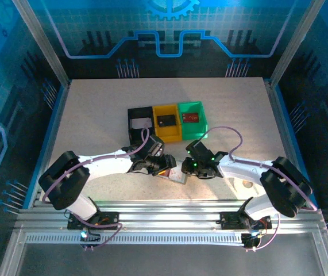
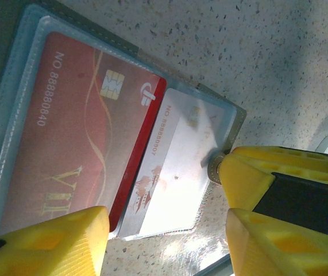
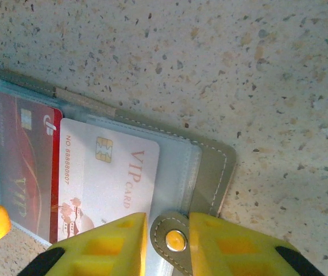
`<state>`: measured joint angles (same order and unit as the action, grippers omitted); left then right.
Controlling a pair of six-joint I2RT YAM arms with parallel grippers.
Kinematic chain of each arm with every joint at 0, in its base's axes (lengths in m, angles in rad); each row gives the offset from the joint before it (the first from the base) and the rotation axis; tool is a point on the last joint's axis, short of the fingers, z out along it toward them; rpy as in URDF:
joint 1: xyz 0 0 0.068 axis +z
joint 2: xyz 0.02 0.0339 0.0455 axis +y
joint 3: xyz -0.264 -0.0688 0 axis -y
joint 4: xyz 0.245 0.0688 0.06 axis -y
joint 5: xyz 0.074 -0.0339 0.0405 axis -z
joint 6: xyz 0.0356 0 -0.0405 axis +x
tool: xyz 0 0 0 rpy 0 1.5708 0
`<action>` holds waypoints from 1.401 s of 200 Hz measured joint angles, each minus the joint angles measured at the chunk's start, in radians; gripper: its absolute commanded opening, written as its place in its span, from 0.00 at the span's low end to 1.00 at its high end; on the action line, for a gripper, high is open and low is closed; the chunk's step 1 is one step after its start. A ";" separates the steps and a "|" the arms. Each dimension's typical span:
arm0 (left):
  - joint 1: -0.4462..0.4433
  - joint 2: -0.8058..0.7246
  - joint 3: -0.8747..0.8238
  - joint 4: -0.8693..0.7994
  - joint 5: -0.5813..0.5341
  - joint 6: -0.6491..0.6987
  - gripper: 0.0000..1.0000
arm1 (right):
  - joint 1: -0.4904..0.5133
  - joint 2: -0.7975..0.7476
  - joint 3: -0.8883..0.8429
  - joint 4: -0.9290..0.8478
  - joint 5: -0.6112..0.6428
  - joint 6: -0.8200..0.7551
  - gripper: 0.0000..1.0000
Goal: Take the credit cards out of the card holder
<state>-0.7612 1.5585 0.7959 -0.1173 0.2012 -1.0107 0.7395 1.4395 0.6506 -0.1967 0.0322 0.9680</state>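
The grey card holder (image 1: 176,176) lies open on the table between my two grippers. Two credit cards sit in its clear sleeves: a red card (image 2: 77,132) and a white VIP card (image 2: 172,167) that sticks partly out over the red one. My left gripper (image 2: 164,233) is open, its yellow fingers (image 2: 54,241) spread either side of the white card's free end, apart from it. My right gripper (image 3: 168,241) is partly open, its fingers either side of the holder's snap tab (image 3: 173,239). Its finger (image 2: 250,178) reaches in beside the white card.
Behind the holder stand three small bins in a row: black (image 1: 134,133) with a pale card, yellow (image 1: 178,134) with a dark card, green (image 1: 203,122) with a red card. Speckled tabletop stretches left and right; metal rails run along the near edge.
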 measured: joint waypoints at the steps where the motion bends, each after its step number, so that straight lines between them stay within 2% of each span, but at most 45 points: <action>1: 0.000 0.000 0.000 0.000 0.000 0.000 0.56 | 0.000 0.000 0.000 0.000 0.000 0.000 0.25; 53: 0.000 0.032 0.023 0.008 -0.011 0.027 0.53 | 0.000 0.001 -0.011 0.016 0.000 0.003 0.25; 80: 0.000 0.045 0.028 0.028 -0.012 0.033 0.48 | 0.000 0.001 -0.017 0.024 0.000 0.006 0.24; 280: -0.001 0.111 0.000 0.153 -0.013 0.049 0.41 | 0.001 0.018 -0.045 0.110 -0.018 0.026 0.24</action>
<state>-0.7620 1.6699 0.7963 0.0353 0.1879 -0.9615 0.7403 1.4574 0.6056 -0.0864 0.0143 0.9939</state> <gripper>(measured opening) 0.410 0.239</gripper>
